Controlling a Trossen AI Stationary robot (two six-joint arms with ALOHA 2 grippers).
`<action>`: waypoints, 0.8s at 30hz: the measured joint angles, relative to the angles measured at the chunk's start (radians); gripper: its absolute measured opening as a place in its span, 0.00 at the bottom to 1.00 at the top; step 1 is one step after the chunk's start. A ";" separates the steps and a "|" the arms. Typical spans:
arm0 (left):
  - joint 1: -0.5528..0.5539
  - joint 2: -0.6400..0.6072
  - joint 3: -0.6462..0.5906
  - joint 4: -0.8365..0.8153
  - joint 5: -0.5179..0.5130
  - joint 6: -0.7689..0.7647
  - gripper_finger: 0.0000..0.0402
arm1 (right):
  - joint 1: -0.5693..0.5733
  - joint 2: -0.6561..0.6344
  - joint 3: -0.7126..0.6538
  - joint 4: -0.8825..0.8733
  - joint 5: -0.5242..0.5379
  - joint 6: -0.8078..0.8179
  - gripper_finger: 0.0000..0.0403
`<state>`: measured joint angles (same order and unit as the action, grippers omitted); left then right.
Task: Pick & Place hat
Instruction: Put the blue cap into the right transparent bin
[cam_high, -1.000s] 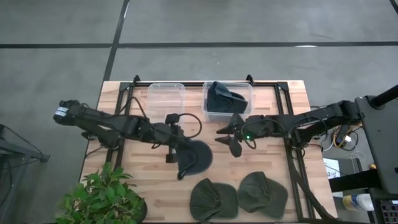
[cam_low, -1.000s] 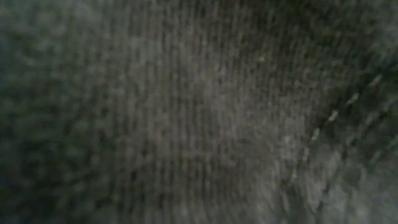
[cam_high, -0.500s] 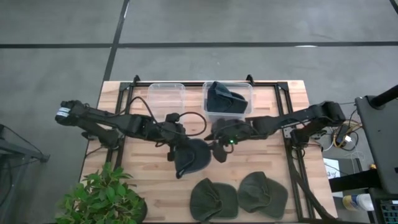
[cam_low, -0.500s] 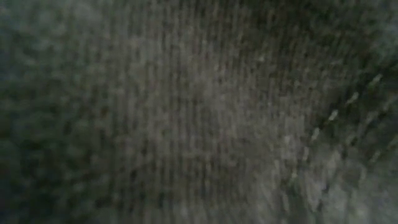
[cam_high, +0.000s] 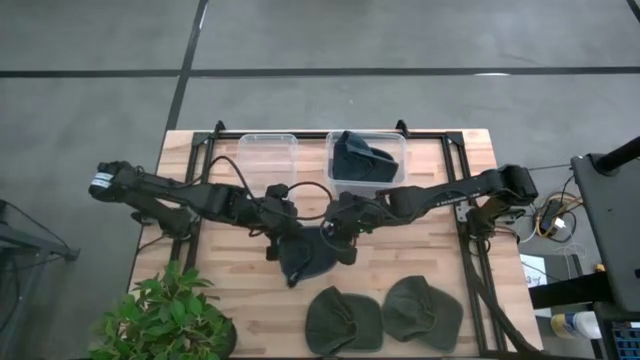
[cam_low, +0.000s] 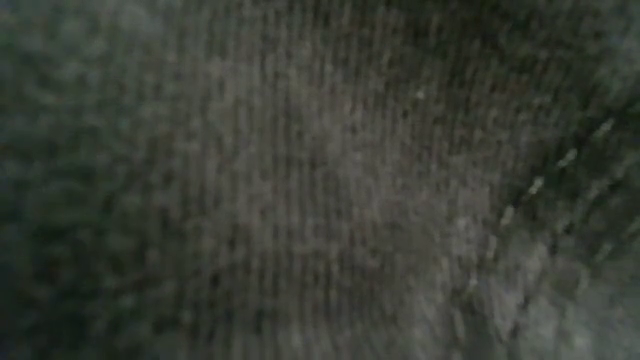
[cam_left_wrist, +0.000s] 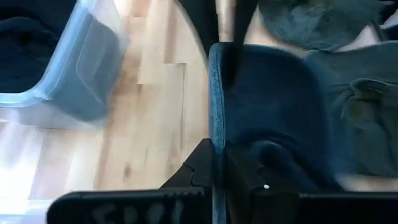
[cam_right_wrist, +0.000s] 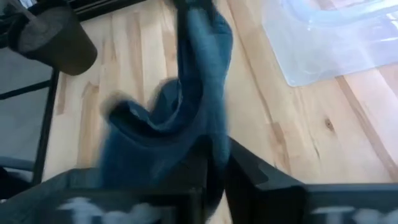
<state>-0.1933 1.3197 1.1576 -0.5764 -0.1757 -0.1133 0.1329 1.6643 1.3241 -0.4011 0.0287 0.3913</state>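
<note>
right gripper (cam_high: 338, 240) moved in, now clamping hat (cam_high: 306, 258)

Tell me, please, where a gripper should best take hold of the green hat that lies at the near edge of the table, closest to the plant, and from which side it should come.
Probably the rim of the green hat, approached from above. It lies flat and crumpled on the table, so only raised folds give the fingers something to pinch. Another green hat lies close on one side, so the plant-side rim looks freer.

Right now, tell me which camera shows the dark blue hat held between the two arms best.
The left wrist view: the blue hat is large in it, its edge clamped in the left hand. The right wrist view shows it draped, gripped by the right hand. The high view shows it small; the low view shows only blurred fabric.
</note>
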 joint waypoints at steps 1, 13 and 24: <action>-0.001 0.000 0.000 0.000 0.003 0.000 0.05 | 0.000 -0.002 -0.004 0.001 0.001 -0.003 0.05; -0.001 -0.003 0.000 0.049 -0.043 -0.028 0.08 | -0.001 -0.041 -0.009 -0.050 0.029 -0.007 0.03; -0.009 -0.017 0.002 0.025 -0.050 -0.027 0.37 | 0.000 -0.078 -0.013 -0.142 0.025 0.005 0.02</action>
<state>-0.2021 1.3027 1.1596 -0.5514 -0.2259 -0.1400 0.1334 1.5860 1.3109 -0.5435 0.0536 0.3965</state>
